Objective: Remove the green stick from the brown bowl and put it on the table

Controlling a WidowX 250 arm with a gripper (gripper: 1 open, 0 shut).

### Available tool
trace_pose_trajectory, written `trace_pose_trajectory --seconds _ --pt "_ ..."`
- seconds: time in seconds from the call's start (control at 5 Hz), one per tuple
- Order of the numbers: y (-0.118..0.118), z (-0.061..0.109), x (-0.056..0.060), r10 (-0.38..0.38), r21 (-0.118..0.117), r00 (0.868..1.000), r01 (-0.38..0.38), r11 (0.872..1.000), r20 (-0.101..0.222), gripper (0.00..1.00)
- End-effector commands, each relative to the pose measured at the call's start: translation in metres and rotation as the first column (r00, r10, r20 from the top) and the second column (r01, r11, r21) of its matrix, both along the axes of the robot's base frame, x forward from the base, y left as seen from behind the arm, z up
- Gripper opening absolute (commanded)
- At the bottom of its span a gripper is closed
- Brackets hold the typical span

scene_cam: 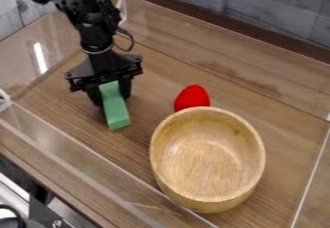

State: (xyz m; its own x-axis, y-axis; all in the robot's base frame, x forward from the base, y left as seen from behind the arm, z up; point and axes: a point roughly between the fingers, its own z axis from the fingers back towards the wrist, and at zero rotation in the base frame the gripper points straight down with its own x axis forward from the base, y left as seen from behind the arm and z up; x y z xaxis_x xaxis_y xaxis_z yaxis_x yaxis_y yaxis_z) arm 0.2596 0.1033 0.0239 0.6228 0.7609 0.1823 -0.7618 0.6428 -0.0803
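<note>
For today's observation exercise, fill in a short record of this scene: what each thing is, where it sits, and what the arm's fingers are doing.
green stick: on the table, left of the bowl, one end between the fingers
gripper: pointing down, fingers shut on the green stick
brown bowl: empty, upright, front right
red rounded object: behind the bowl's rim
table: wood grain, clear walls
</note>
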Motion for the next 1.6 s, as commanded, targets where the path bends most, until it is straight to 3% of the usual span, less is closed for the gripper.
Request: trace_pose_trajectory --seconds 0.0,0.4,0.8,1.2,1.4 --pt "-0.003 0.0 0.008 0.047 0.014 0.999 -0.047 0.999 0.017 0.0" --pt "-0.003 0.009 0.013 0.029 0.017 1.0 -0.029 0.999 0.006 0.0" --pt "0.0 0.002 0.022 0.061 0.02 0.998 -0.061 0.998 -0.006 0.0" --pt "0.021 0.01 0.02 0.029 0.024 0.999 -0.028 0.999 -0.022 0.0" --pt "0.018 0.028 0.018 -0.04 0.015 0.998 0.04 0.999 -0.039 1.0"
